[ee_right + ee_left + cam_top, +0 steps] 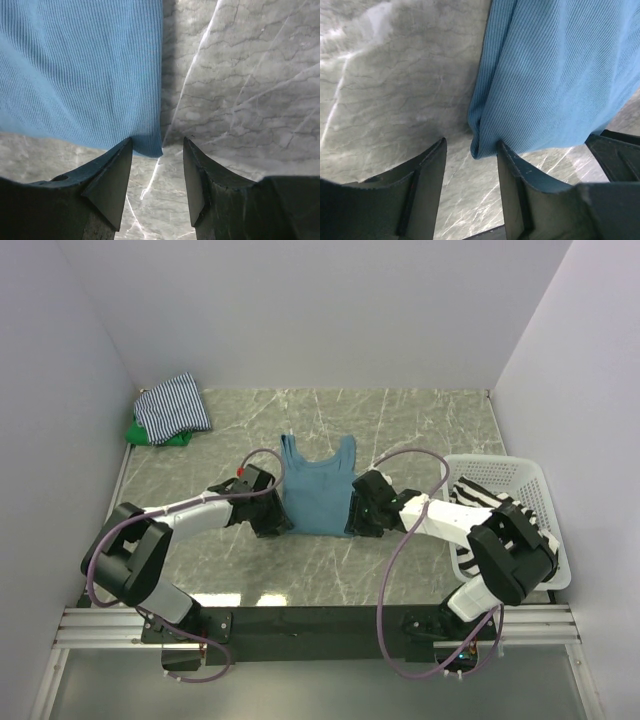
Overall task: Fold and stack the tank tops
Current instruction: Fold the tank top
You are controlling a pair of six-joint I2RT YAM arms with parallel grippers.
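In the back-left corner the thin navy-white striped top [172,405] lies on the green top [148,433] — seemingly set aside as a stack, though how neatly they are folded is hard to tell from above. At centre the teal-blue tank top [318,495] lies flat on the table [420,430], straps away from the arms. The left gripper [470,145] straddles its left hem corner, jaws apart, nothing pinched; the right gripper [157,145] does likewise at the right corner — placed, I judge, for a hem-to-straps fold. Overhead, the arms hide the hem corners. Far right, the basket [515,475] holds the bold black-white striped top [480,495], partly covered by the right arm.
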